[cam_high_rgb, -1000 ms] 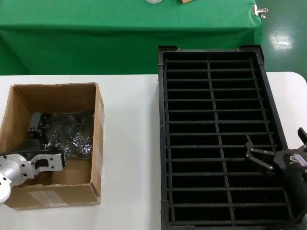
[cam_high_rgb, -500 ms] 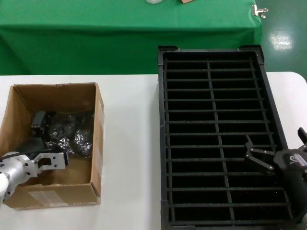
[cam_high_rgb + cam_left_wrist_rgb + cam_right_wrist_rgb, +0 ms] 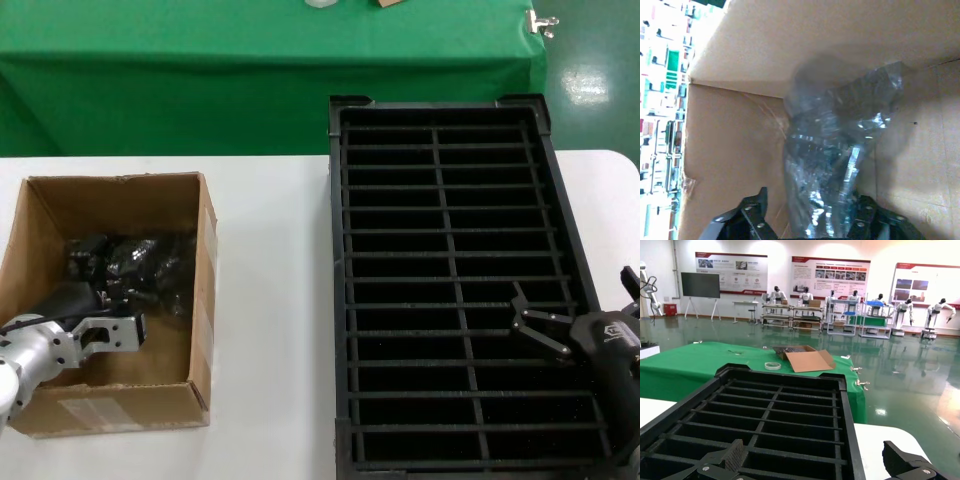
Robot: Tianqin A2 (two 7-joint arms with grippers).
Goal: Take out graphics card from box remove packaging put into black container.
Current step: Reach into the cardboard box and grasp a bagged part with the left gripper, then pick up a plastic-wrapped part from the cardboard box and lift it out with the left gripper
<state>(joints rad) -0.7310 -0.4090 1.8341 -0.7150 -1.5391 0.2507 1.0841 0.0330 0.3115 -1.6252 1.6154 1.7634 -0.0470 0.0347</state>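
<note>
The box [image 3: 120, 300] at the bench's left edge is brown corrugated cardboard, matt and slightly fibrous, with a pale paper label on its near wall. Inside it the packaging [image 3: 832, 165] is thin, crinkly translucent plastic, silvery-grey and glossy, catching bright highlights along its creases. The left gripper [image 3: 105, 335] in the box looks like brushed silver metal, with black matt finger parts. The black container [image 3: 450, 290] is hard black plastic with a dull, faintly speckled finish on its thin ribs. The right gripper [image 3: 545, 335] over its near right corner is matt black. The bench [image 3: 270, 300] is smooth, matt white; behind it hangs green cloth [image 3: 200, 90].
</note>
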